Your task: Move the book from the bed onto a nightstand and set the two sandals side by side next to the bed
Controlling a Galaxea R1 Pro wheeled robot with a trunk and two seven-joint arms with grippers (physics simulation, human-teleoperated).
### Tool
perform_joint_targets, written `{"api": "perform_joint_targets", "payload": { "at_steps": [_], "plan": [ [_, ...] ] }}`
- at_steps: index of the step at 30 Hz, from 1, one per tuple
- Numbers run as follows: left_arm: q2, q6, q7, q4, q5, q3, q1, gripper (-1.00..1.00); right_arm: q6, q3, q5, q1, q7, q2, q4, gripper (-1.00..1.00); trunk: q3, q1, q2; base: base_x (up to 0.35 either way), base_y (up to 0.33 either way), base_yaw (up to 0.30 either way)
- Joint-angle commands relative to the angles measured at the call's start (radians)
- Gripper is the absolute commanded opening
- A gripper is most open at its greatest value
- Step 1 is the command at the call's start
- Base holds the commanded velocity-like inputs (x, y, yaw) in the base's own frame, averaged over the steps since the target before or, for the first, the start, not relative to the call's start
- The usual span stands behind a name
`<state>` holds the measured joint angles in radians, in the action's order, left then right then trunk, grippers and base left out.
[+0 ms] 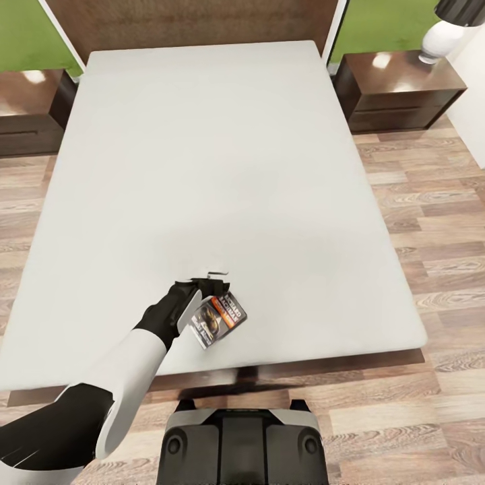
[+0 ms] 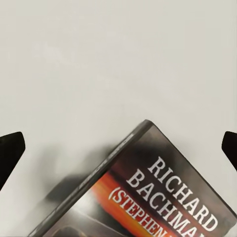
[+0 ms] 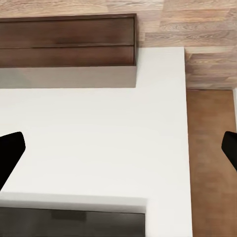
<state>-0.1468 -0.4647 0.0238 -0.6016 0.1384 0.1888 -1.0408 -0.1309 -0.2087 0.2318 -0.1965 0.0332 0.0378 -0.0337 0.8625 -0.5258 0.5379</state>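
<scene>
The book [image 1: 220,319] lies on the pale-grey bed [image 1: 222,168] near its front edge, with its dark cover, orange band and white lettering facing up. My left gripper [image 1: 209,279] hangs just over the book's far corner. In the left wrist view its fingertips [image 2: 11,157] stand wide apart, open, with the book [image 2: 158,195] and bare mattress between them. The right arm [image 1: 446,28] is out of the head view. My right gripper [image 3: 118,153] is open and holds nothing. The two sandals are out of view.
A second nightstand [image 1: 30,111] stands left of the bed's head. Wood-plank floor [image 1: 431,236] runs along both sides of the bed. The robot's base [image 1: 242,438] is at the foot of the bed. The right wrist view looks down on dark drawer fronts [image 3: 69,47] and a white surface [image 3: 98,133].
</scene>
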Motion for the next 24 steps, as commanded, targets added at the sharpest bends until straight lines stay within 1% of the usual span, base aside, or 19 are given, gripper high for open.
{"api": "perform_joint_targets", "payload": {
  "at_steps": [1, 24],
  "plan": [
    [0.0, -0.005, 0.002, -0.002, 0.009, 0.003, -0.001, 1.0, -0.006, -0.009, 0.007, 0.0, 0.003, 0.001, -0.002, 1.0, 0.002, 0.0, 0.001, 0.0, 0.0, 0.0],
    [-0.003, -0.003, -0.002, -0.006, 0.009, 0.003, -0.02, 1.0, -0.006, -0.008, 0.007, 0.0, 0.004, -0.001, -0.002, 1.0, 0.04, 0.0, 0.001, 0.0, 0.0, 0.0]
  ]
}}
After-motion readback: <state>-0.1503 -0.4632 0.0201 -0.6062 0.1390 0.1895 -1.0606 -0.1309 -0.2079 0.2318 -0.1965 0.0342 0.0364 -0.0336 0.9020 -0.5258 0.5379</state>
